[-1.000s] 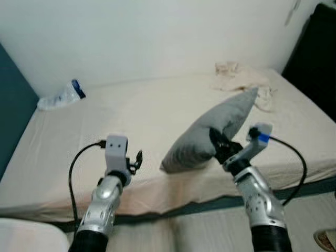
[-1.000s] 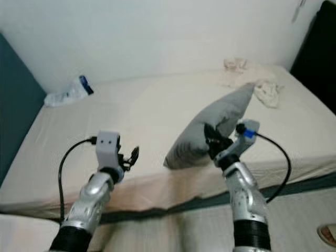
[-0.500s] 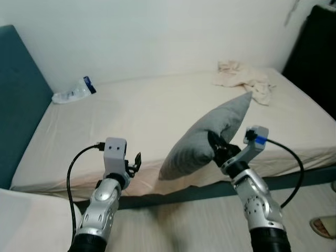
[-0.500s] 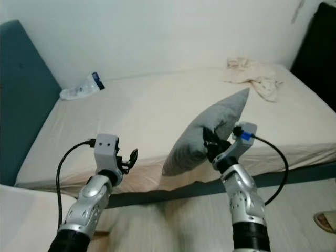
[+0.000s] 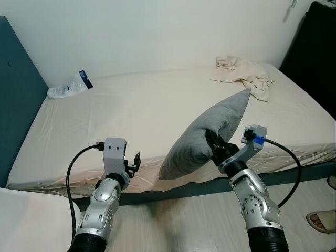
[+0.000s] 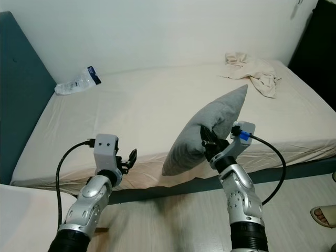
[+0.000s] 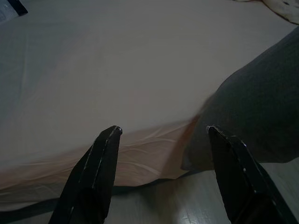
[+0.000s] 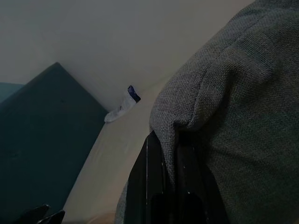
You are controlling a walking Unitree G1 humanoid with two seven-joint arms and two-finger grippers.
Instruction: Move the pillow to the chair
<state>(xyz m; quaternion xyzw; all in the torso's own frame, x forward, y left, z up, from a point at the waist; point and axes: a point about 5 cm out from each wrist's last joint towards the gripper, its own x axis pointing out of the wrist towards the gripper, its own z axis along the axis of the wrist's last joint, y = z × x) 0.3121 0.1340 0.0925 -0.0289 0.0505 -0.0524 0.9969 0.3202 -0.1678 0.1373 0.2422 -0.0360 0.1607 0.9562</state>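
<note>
A grey pillow (image 5: 202, 137) hangs tilted in the air over the front edge of the bed (image 5: 131, 115), one corner pointing up. My right gripper (image 5: 214, 145) is shut on the pillow's side, its fingers (image 8: 161, 186) pinching a fold of the grey fabric (image 8: 233, 102). My left gripper (image 5: 135, 163) is held out low in front of the bed edge, open, its two fingers (image 7: 100, 158) spread with nothing between them; the pillow (image 7: 252, 116) is off to one side of it.
A crumpled beige cloth (image 5: 242, 73) lies at the bed's far right corner and a plastic packet (image 5: 68, 86) at its far left. A teal headboard (image 5: 16, 100) stands at left, a white surface (image 5: 26, 220) at lower left, a dark wardrobe (image 5: 315, 47) at right. A person's foot (image 5: 320, 220) shows on the wooden floor.
The camera has pulled back from the bed, so more floor and headboard show. The right gripper keeps hold of the pillow, now lifted off the mattress edge. The left gripper stays open.
</note>
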